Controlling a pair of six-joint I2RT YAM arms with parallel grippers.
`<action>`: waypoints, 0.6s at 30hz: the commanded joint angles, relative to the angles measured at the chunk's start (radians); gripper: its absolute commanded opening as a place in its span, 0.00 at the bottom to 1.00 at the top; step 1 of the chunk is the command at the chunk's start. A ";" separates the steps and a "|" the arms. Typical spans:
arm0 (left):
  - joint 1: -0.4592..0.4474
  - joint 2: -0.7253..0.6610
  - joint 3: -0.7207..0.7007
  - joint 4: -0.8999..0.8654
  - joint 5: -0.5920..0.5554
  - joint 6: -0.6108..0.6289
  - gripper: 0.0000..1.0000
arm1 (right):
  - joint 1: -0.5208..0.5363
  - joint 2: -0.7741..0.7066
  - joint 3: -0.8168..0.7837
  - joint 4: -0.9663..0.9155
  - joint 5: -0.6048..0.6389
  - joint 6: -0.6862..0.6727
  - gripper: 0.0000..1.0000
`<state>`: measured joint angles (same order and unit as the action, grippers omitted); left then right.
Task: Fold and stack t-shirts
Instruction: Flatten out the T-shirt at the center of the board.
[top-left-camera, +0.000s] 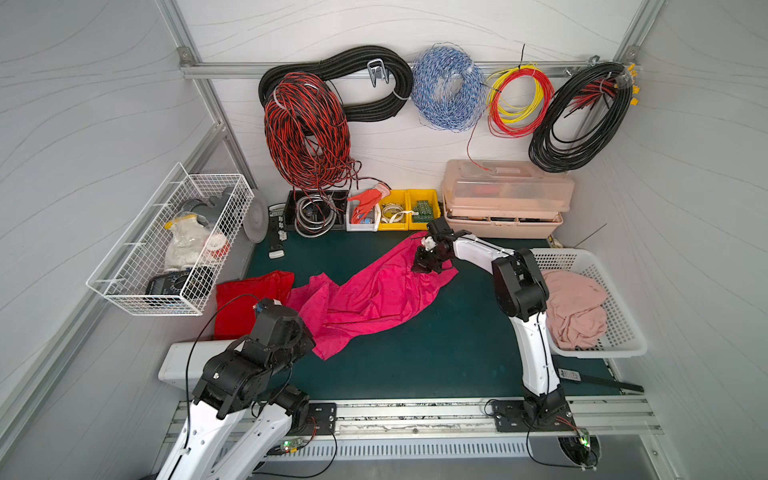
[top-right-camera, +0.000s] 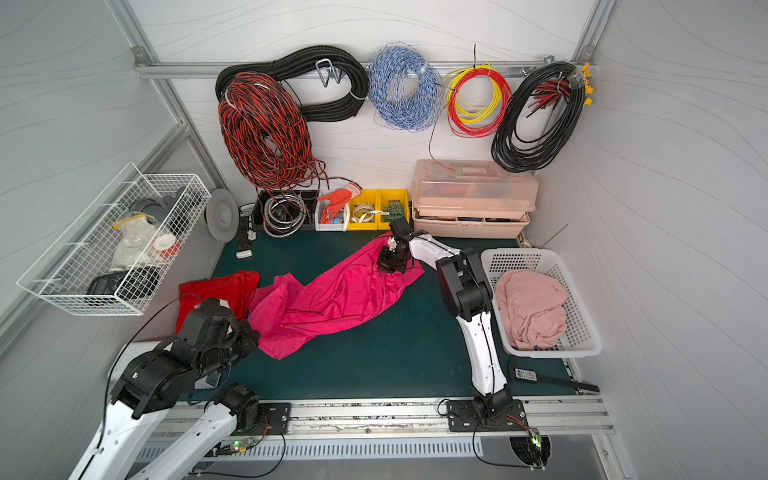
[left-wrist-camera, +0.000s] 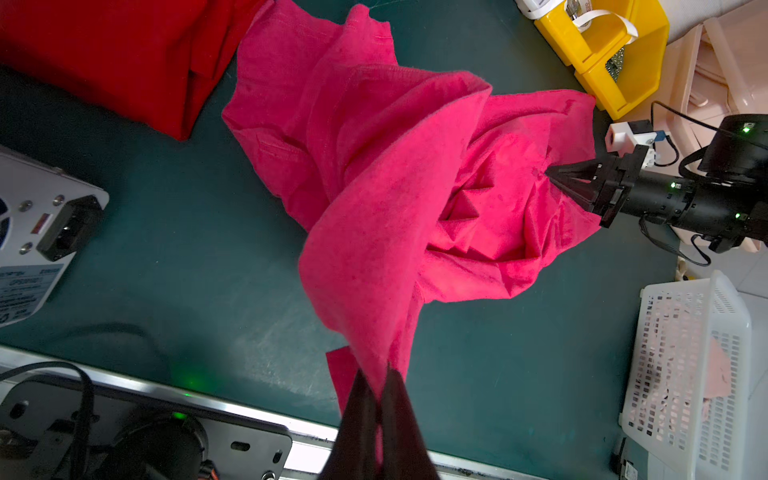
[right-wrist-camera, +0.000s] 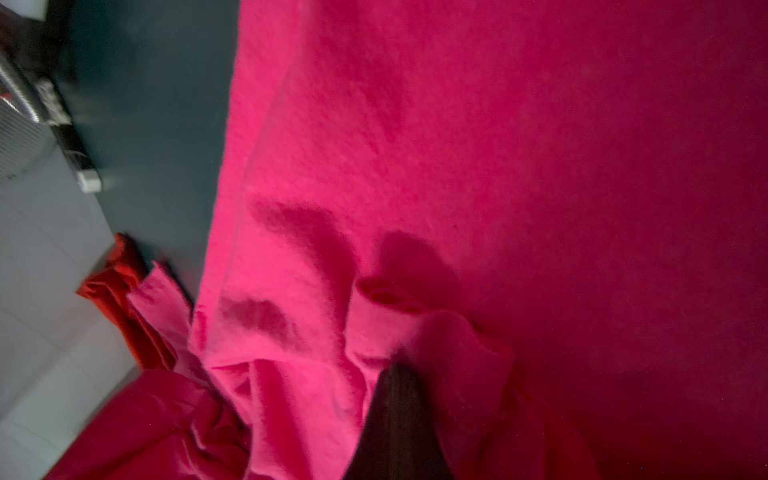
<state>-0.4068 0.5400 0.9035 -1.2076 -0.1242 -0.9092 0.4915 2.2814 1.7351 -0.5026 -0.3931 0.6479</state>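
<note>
The bright magenta-pink t-shirt lies crumpled in a long diagonal band across the green mat. The deeper red t-shirt lies folded at the mat's left edge. My left gripper is shut on the pink shirt's near-left end, lifting the cloth into a peak; in both top views its wrist hides the fingers. My right gripper is shut on the far-right end, where creases gather at its tips.
A white plastic basket holding pale pink cloth stands at the right. Yellow bins and a beige toolbox line the back. A wire basket hangs on the left wall. A grey power unit sits front left.
</note>
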 joint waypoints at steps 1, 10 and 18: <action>0.002 -0.013 0.008 -0.002 -0.021 0.010 0.00 | 0.003 0.013 0.007 -0.052 0.031 -0.030 0.00; 0.001 -0.019 0.005 -0.008 -0.042 0.019 0.00 | 0.018 -0.146 -0.014 -0.185 0.271 -0.195 0.02; 0.002 -0.040 -0.036 0.011 -0.027 0.014 0.00 | 0.088 0.080 0.388 -0.466 0.454 -0.349 0.47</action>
<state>-0.4068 0.5095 0.8665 -1.2175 -0.1455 -0.9085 0.5694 2.2986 2.0937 -0.8253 -0.0032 0.3573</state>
